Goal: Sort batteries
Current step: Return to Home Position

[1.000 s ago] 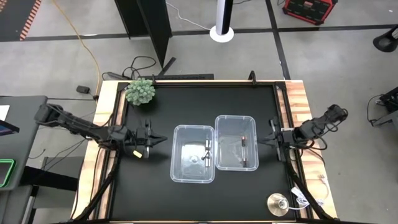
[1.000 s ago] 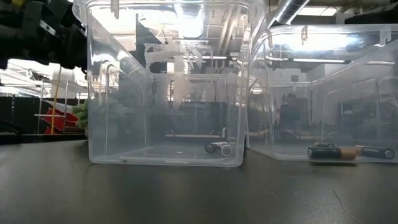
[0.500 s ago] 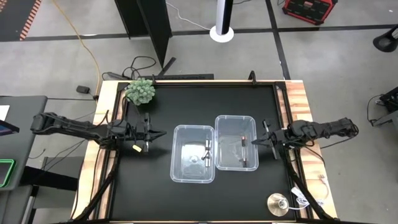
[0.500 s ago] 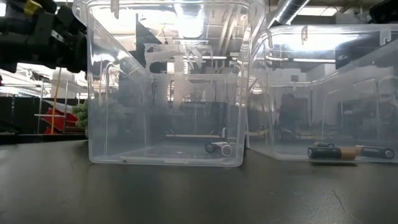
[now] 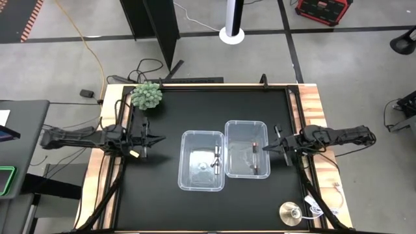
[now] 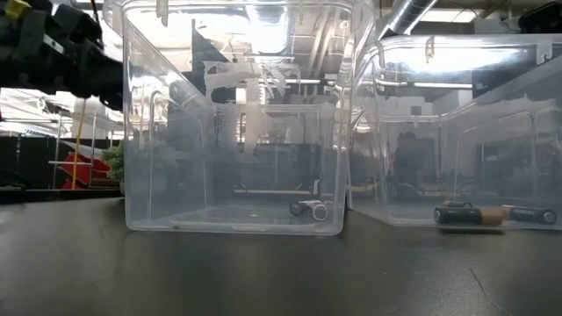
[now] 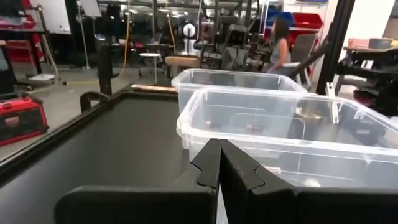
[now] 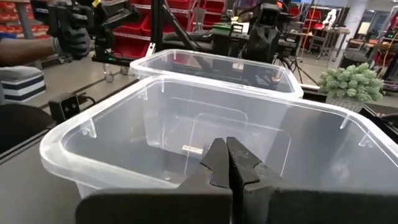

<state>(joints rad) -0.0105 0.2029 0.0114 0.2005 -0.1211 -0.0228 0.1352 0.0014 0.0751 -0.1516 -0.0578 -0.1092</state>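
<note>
Two clear bins stand side by side mid-table: the left bin (image 5: pixel 202 170) and the right bin (image 5: pixel 246 148). Whitish-silver batteries (image 5: pixel 215 157) lie on the left bin's floor, one showing in the low view (image 6: pixel 309 209). Dark batteries with orange ends (image 5: pixel 255 147) lie in the right bin, also seen low down (image 6: pixel 474 214). My left gripper (image 5: pixel 158 138) (image 7: pixel 219 155) is shut and empty, left of the left bin. My right gripper (image 5: pixel 264 149) (image 8: pixel 227 157) is shut and empty, its fingertips over the right bin's right wall.
A small green plant (image 5: pixel 147 95) sits at the far left corner. A round silver disc (image 5: pixel 290 212) lies near the right front corner. A yellow tag (image 5: pixel 132 154) hangs on the left gripper. Bare black table (image 5: pixel 156 201) lies in front of the bins.
My left gripper has drawn back toward the table's left edge and a little toward the far edge. My right arm stretched out flatter and its gripper moved a little toward the right bin, then held still. Bins and batteries have stayed put.
</note>
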